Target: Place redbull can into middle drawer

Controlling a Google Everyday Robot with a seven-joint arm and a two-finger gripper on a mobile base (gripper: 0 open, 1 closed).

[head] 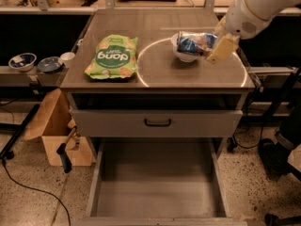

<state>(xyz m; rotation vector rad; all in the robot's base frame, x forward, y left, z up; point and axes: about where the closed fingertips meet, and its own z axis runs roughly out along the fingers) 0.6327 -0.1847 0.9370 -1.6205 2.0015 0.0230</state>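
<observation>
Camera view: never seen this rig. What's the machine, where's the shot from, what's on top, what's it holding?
There is only one picture of this moment. It looks down at the front of a cabinet, and where the camera is mounted isn't known. The white shape at upper right is the robot's single arm. It ends in a two-finger claw, which is over the right side of the cabinet top and shut on the redbull can. The can lies sideways in the claw, just above a white bowl. A green snack bag lies flat to the left. Below, the middle drawer is pulled out, its floor bare. A drawer front with a dark handle sits above it.
</observation>
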